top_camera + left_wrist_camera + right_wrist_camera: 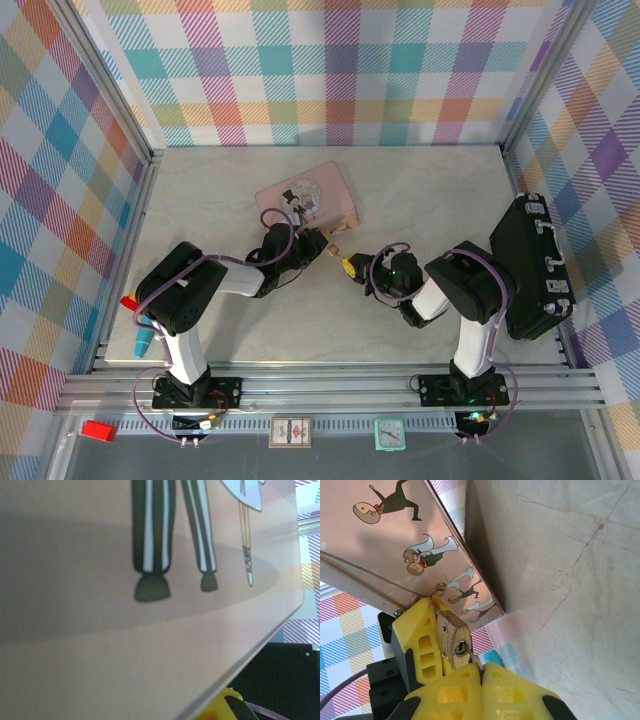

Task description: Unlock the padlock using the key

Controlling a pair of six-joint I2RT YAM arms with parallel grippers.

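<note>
Right wrist view: the right gripper [481, 672] has its two yellow fingers pressed tight together on a tiny slim metal key [471, 657]. The tip of the key sits in the keyhole of a tiny brass-gold padlock [451, 635]. The padlock is up off the table, just past the fingertips. A yellow finger [417, 640] of the other arm presses on its side. In the top view that left gripper [322, 240] is closed on the padlock, and the two grippers meet nose to nose in the middle of the table. Just behind the padlock is the flat pink tin box with cartoon people on it [395, 540]. Its long straight edge and one corner are very near the padlock. In the left wrist view the pink lid is right up close. To the other side lies bare pale marble table [560, 580], with lots of free room. In the top view a big black hard case [535, 265] lies at the right edge, well apart from the grippers. Bright checked cloth walls [340, 70] stand along the table's far and side edges.
</note>
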